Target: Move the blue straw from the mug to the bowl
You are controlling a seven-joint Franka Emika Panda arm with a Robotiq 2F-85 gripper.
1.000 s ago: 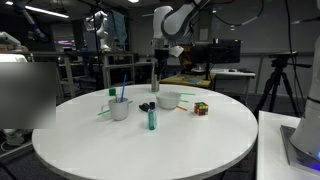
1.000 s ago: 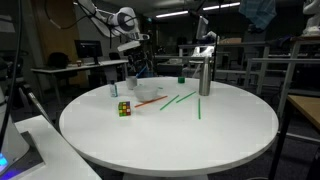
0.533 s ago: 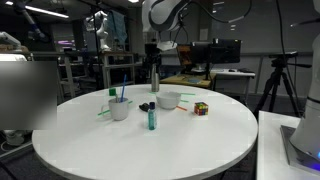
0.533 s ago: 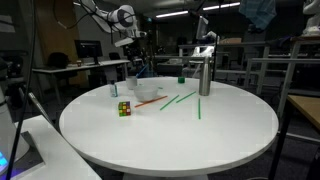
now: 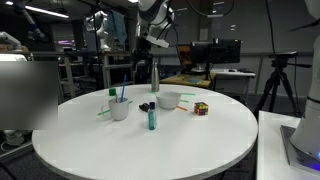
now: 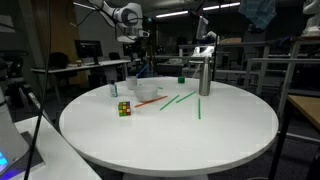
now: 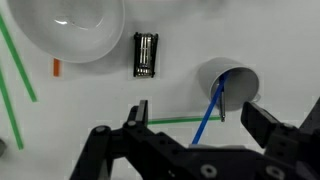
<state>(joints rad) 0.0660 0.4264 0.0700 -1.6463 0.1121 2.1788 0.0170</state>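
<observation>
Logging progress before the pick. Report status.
Gripper open, empty, high over the table. Blue straw in the mug, not grasped. Small black object lies between mug and bowl.

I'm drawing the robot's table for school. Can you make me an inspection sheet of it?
Surface: round white table.
Job's things: blue straw leaning in mug; bowl apart from the mug.
Clutter: green straws, cube, teal tube, black object, flask.
End effector: open, raised above the mug, holding nothing.
Cables: nothing seen on the table.
Surroundings: desks, monitor, tripod.
</observation>
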